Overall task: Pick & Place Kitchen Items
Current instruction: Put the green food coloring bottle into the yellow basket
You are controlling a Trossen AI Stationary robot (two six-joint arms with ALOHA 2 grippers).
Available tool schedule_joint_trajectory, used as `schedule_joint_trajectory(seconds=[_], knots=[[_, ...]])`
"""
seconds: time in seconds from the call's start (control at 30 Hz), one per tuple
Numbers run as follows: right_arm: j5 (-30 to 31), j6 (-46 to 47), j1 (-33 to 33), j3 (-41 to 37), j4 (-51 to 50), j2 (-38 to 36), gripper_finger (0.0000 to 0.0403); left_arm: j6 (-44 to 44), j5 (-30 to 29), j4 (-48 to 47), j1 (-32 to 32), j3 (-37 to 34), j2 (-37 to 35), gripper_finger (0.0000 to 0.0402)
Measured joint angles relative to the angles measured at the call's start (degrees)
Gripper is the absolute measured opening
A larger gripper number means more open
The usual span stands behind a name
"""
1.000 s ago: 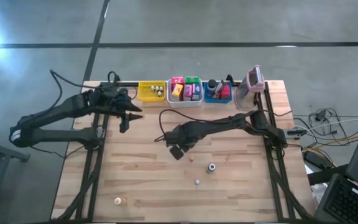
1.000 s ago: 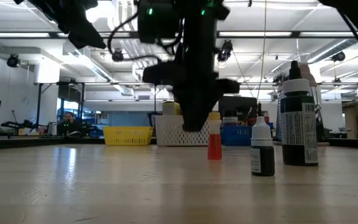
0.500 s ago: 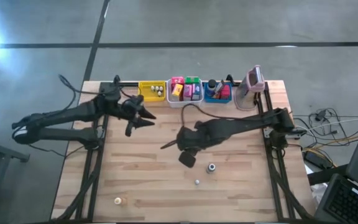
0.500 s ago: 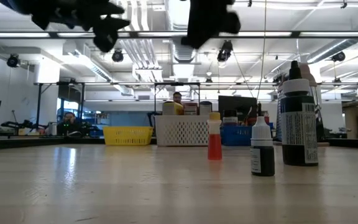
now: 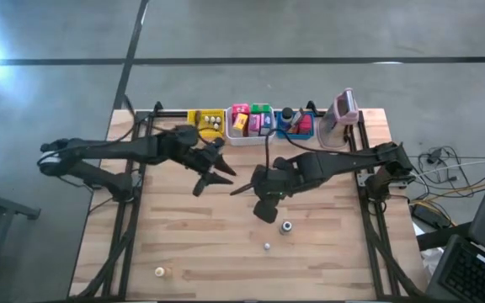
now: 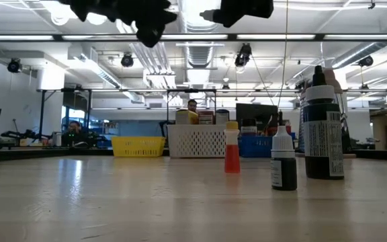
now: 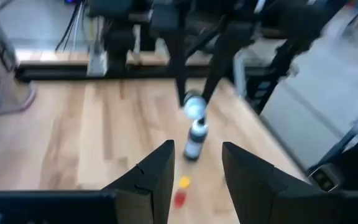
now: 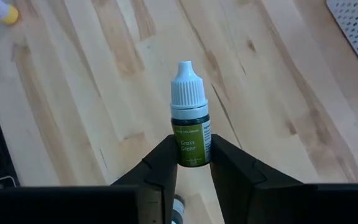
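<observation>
My right gripper (image 8: 191, 155) is shut on a small green dropper bottle (image 8: 189, 118) with a white cap, well above the table's middle (image 5: 263, 198). My left gripper (image 5: 215, 179) hangs open in the air just left of it, nothing between its fingers (image 7: 194, 174). On the table stand a red bottle with a yellow cap (image 6: 232, 153), a small dark bottle with a white cap (image 6: 283, 165) and a bigger dark bottle (image 6: 322, 134). In the low view both grippers show only at the top edge, and the green bottle's cap end shows at the right one's tip. My right gripper pinches the green bottle's labelled lower body (image 8: 191, 148) between its two fingers, one on each side. The fingers lie along the bottle, and its capped end (image 8: 186, 84) sticks out beyond the fingertips. The bottle is lifted clear of the table.
A yellow bin (image 5: 205, 124), a white bin (image 5: 251, 126) with coloured packets and a blue bin (image 5: 295, 126) line the far edge, with a pink-grey device (image 5: 342, 114) at their right. A small yellowish piece (image 5: 160, 271) lies near the front left. Two small bottles (image 5: 286, 225) stand right of the middle.
My right gripper has risen from just above the table top to high over it, drifting a little toward the right edge. My left gripper has swung from the far left toward the table's middle, staying high.
</observation>
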Motion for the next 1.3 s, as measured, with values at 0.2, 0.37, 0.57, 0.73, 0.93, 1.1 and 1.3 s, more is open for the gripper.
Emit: schedule_joint_trajectory(seconds=[0.2,0.37,0.57,0.73,0.93,1.1,1.3], knots=[[-0.36,-0.02,0.01,0.0,-1.11,0.0,0.0068,2.14,-1.42,-7.23,-0.34,7.63,5.58,0.014],[-0.33,-0.02,-0.01,0.09,-1.19,0.0,0.0075,4.02,-1.59,-8.74,-1.51,9.05,8.78,0.0155],[-0.31,0.0,-0.01,0.09,-1.99,0.0,0.0087,4.73,-1.37,-7.3,-2.03,9.05,8.88,0.0217],[0.29,-0.23,-0.01,0.15,-1.96,0.0,0.0071,6.01,-1.8,-2.73,-2.9,8.95,10.07,0.0238],[1.65,-0.22,-0.1,0.15,-1.94,-0.07,0.0076,6.17,-1.83,-1.32,-3.77,9.01,12.31,0.0234],[1.69,-0.24,-0.47,0.15,-1.92,-0.07,0.0088,5.09,-1.85,1.91,-3.77,9.03,13.03,0.0234],[1.82,-0.71,-0.82,0.15,-1.92,-0.11,0.007,5.09,-1.83,3.04,-3.77,9.14,14.2,0.0234]])
